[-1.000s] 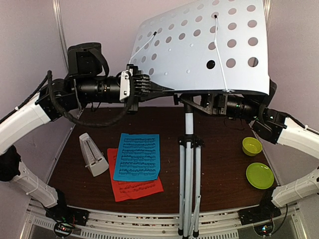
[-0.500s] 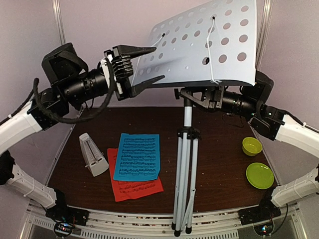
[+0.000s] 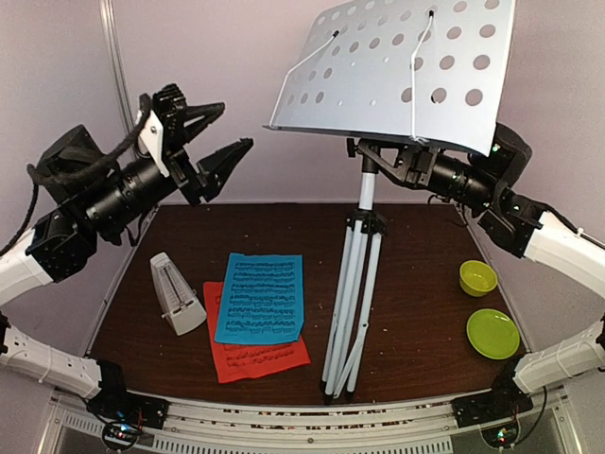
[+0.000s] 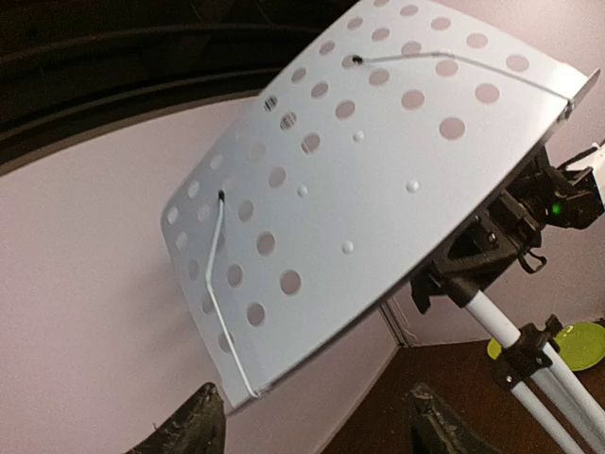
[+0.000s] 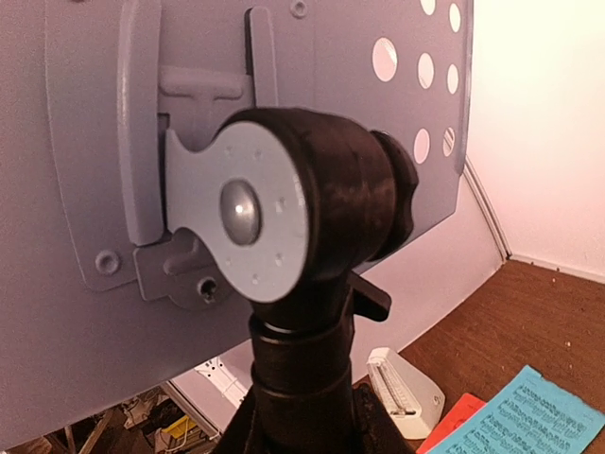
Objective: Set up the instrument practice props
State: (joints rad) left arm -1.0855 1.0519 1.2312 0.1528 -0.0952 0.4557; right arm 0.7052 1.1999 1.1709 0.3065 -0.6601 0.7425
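Beyond spread left fingers (image 3: 225, 157), stand (image 3: 378, 90) apart.

The stand (image 3: 366, 194) leans mid-table, its desk (image 3: 397, 76) roofing the far side. Metronome (image 3: 176, 295) and sheets (image 3: 260, 298) crowd the left; dishes (image 3: 492, 333) the right edge. Between stand and dishes, open tabletop (image 3: 425, 312).

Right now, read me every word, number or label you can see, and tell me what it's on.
Nothing can be read as text.
On the blue sheet: printed music, too small to read.
On the red sheet: mostly covered, print too small.
On the metronome: face markings blurred.
On the stand and dishes: no lettering shows.
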